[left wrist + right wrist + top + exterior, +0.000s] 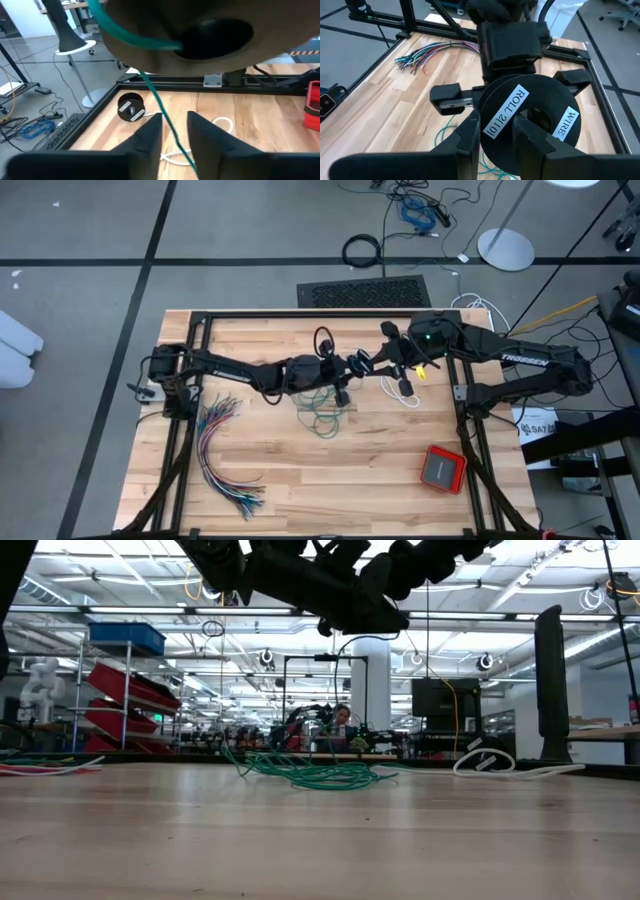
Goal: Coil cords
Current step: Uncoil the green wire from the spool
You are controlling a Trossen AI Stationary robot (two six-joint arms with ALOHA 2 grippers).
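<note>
The teal-green cord [325,418] lies in a loose heap mid-table [312,774]. One strand [167,120] climbs from it to a black spool [530,125], which hangs above the table in my right gripper [496,122] [385,365]. My left gripper [175,122] [345,385] is just left of the spool, open by a narrow gap. Its fingers stand on either side of that strand. A white cord end [405,396] lies on the table under the right gripper. My right gripper holds the spool with one finger in its centre hole and the other outside its rim [501,119]. It comes from the table's right side, slanting a little downward. The spool is lifted clear of the table, with teal cord wound on it [125,32].
A fanned bundle of coloured wires [222,450] lies at the left. A red box [443,468] sits near the front right. A second black spool [131,107] rests by the table's far frame rail. A thick black cable ring [362,250] lies on the floor beyond.
</note>
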